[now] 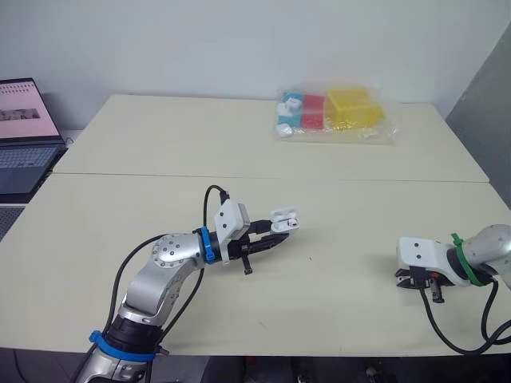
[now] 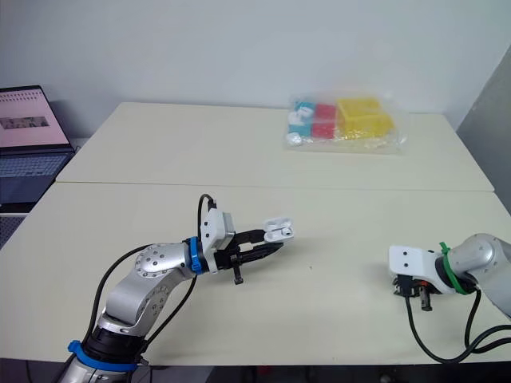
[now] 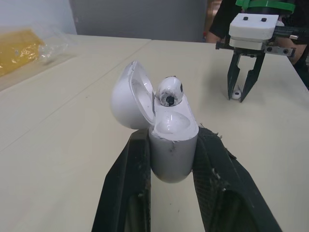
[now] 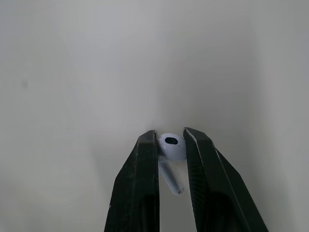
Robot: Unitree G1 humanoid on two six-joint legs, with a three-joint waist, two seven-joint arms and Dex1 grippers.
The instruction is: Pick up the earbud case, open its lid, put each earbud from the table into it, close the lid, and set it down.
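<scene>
My left hand (image 1: 281,232), centre frame, gripped the glossy white plastic earbud case (image 3: 169,145), lid open, one seated white earbud (image 3: 169,90) inside. Lower right, my right hand (image 1: 425,288) pinched narrowly around the second white earbud (image 4: 171,146) on the cream table (image 1: 160,144). Inserting, closing and setting down remained.

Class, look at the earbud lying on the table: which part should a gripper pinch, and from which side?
Pinch the earbud by its round head, from straight above, a finger each side. It lies flat on the table, and the head is its bulkiest part; the stem is thin.
</scene>
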